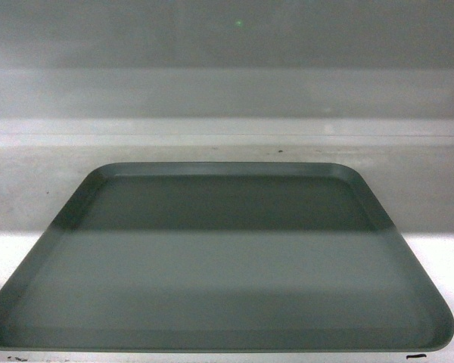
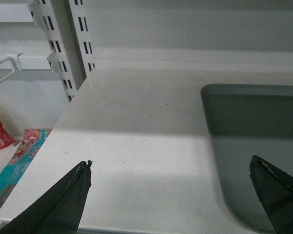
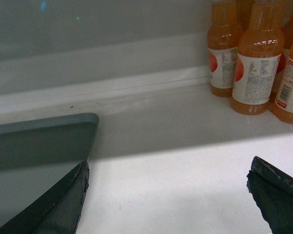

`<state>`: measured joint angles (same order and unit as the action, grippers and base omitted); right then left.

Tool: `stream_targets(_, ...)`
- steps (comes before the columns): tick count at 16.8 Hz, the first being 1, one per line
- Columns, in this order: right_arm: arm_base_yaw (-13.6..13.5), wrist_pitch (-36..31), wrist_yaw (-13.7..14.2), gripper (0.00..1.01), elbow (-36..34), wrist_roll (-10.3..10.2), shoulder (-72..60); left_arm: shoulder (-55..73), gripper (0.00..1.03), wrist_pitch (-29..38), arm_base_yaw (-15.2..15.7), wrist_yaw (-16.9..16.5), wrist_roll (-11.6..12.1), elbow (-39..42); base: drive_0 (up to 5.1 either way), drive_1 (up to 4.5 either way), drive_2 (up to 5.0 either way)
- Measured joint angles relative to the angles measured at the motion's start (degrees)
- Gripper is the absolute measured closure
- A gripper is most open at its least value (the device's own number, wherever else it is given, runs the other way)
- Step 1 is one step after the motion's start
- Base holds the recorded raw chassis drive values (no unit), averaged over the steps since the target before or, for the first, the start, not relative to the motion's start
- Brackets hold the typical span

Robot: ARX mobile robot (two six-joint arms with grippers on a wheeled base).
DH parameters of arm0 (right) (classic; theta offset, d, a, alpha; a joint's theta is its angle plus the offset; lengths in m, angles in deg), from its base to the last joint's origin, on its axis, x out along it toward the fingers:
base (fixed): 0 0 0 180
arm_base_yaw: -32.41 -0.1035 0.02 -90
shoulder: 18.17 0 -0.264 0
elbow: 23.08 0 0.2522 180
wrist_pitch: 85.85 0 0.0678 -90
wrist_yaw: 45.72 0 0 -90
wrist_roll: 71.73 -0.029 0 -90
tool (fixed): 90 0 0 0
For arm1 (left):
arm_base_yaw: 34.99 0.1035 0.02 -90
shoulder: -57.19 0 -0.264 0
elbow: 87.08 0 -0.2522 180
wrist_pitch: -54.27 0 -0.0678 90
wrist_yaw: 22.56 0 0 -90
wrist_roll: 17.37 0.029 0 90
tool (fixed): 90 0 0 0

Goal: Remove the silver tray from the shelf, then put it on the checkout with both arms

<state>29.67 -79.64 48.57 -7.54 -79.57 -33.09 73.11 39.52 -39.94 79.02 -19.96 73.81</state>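
The silver tray (image 1: pixel 219 265) lies flat on the white shelf (image 1: pixel 424 197), filling most of the head view; neither gripper shows there. In the left wrist view my left gripper (image 2: pixel 171 168) is open above the shelf (image 2: pixel 136 126), its right finger over the tray's (image 2: pixel 254 146) left edge. Through the right wrist camera, my right gripper (image 3: pixel 167 168) is open over the shelf (image 3: pixel 176 156), its left finger over the tray's (image 3: pixel 34 146) right edge. Neither gripper holds anything. The checkout is out of view.
Several orange drink bottles (image 3: pixel 256 58) stand at the back right of the shelf. Slotted shelf uprights (image 2: pixel 71 44) rise at the shelf's left end, with colourful packets (image 2: pixel 19 151) on a lower level beside it. The shelf's back wall (image 1: pixel 227 91) is close behind the tray.
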Motion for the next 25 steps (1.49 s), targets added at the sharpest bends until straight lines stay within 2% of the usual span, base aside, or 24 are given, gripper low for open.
stream_targets(2,-2.78,-12.83,-0.31,0.03,1.29,-0.17,-13.16,8.39,0.05,8.98,4.26,-4.76,0.00,-0.39,0.0,0.00,0.0)
stream_targets(5,-4.39,-26.29,-1.70,0.03,2.95,0.66,-27.56,19.10,0.05,18.36,6.34,-9.68,0.09,-1.27,0.0,0.00,0.0)
stream_targets(8,-7.19,-38.97,-2.14,0.03,5.25,1.90,-43.54,31.63,0.05,27.61,6.23,-14.03,0.24,-2.95,0.0,0.00,0.0)
stream_targets(10,-8.66,-45.35,-2.14,0.03,7.17,2.78,-53.31,40.41,0.05,32.85,5.03,-14.64,1.03,-4.52,0.0,0.00,0.0)
stream_targets(12,-9.53,-49.68,-2.12,0.03,9.18,3.50,-62.42,49.35,0.05,37.29,2.43,-14.69,1.77,-6.03,0.0,0.00,0.0)
stream_targets(14,-9.66,-50.31,-2.16,0.03,11.91,3.45,-69.72,58.05,0.05,41.24,0.76,-14.78,2.08,-8.76,0.0,0.00,0.0)
stream_targets(17,-10.08,-49.27,-2.10,0.03,15.72,3.45,-75.32,66.82,0.05,44.04,0.17,-13.97,2.91,-12.15,0.0,0.00,0.0)
stream_targets(22,-12.87,-44.98,-1.18,0.03,21.33,3.61,-78.79,75.91,0.05,43.45,0.79,-13.68,2.54,-17.88,0.0,0.00,0.0)
stream_targets(25,-13.35,-40.44,1.11,0.03,24.76,4.09,-82.62,78.73,0.05,41.13,0.35,-13.68,1.51,-19.56,0.0,0.00,0.0)
